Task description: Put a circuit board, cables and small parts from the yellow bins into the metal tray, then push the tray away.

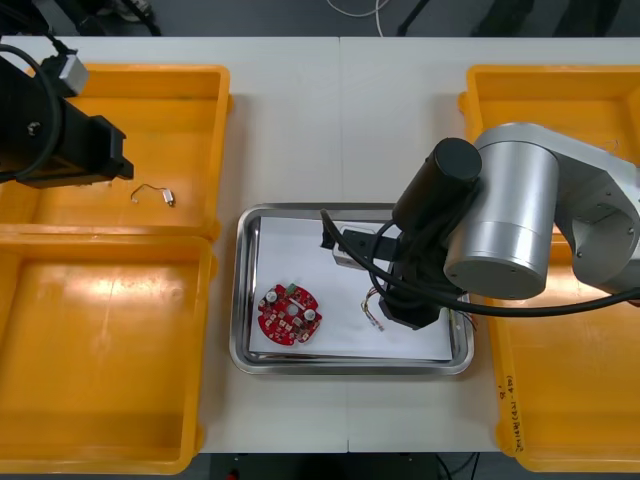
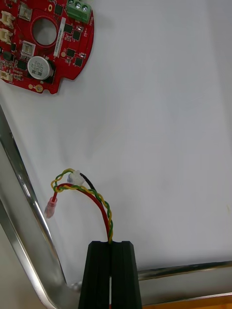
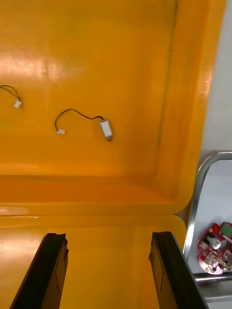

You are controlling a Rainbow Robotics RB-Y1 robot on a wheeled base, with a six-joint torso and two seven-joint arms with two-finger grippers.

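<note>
Your right gripper has its fingers clamped on the red and yellow cable in the metal tray, circuit board at the cable's nine o'clock, while your left gripper hangs, fingers apart, over the left yellow bins.

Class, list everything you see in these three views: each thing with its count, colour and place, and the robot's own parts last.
table: one, light, under everything.
yellow bins: four, two at each side of the table.
metal tray: one, shiny rim, white inside, between the bins.
circuit board: one, red, round, in the tray's left half.
red and yellow cable: one, over the tray's white inside.
black cables: two, far left bin; one ends in a small metal part.
left end effector: black, open, above the left bins.
right end effector: black, shut on the red and yellow cable.
</note>
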